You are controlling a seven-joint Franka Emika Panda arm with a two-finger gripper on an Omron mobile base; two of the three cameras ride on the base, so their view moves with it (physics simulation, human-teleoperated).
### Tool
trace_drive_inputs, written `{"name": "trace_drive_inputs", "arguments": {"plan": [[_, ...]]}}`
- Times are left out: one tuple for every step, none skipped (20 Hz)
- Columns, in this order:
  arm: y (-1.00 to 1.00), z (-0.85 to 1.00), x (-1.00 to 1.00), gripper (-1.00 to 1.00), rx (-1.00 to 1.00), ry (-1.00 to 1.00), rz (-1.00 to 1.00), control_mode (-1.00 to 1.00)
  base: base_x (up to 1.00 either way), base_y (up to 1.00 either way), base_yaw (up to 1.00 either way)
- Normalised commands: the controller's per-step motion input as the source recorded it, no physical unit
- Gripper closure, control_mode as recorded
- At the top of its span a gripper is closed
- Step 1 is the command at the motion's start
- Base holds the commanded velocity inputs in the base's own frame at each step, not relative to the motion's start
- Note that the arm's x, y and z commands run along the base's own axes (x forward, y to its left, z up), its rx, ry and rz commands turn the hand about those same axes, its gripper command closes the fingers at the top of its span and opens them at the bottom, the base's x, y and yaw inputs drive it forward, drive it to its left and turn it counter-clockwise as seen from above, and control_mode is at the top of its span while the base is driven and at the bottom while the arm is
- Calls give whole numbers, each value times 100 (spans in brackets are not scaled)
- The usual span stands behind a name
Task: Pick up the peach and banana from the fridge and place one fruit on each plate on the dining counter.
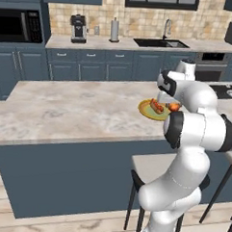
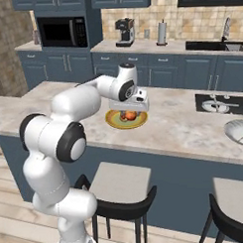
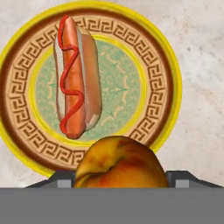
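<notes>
My gripper (image 2: 129,113) is shut on the peach (image 3: 120,162), a round orange-red fruit, with a finger on each side of it. It hangs over the near rim of the yellow plate (image 3: 170,70) on the dining counter (image 1: 75,111). I cannot tell whether the peach touches the plate. A hot dog (image 3: 74,78) with a red squiggle lies across the plate's middle. From the left base the peach (image 1: 174,107) shows beside the hot dog (image 1: 157,106) on the plate (image 1: 146,111). The pale grey plate (image 2: 237,134) sits far right on the counter. The banana and the fridge are out of view.
A black cooktop (image 2: 221,103) is set into the counter behind the pale grey plate. Stools (image 2: 121,185) stand at the counter's near side below the arm. The back wall counter carries a coffee machine (image 1: 78,28), a paper towel roll (image 1: 114,30) and a sink (image 1: 160,43).
</notes>
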Motion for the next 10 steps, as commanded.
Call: {"name": "trace_drive_inputs", "arguments": {"plan": [[0,-21,20,100,0,0,0,-100,0,0,0],[0,-17,22,100,0,0,0,-100,0,0,0],[0,-16,24,100,0,0,0,-100,0,0,0],[0,-13,24,100,0,0,0,-100,0,0,0],[0,-12,24,100,0,0,0,-100,0,0,0],[0,-13,24,100,0,0,0,-100,0,0,0],[0,-13,22,100,0,0,0,-100,0,0,0],[0,-12,21,100,0,0,0,-100,0,0,0],[0,-12,22,100,0,0,0,-100,0,0,0],[0,-13,20,100,0,0,0,-100,0,0,0]]}}
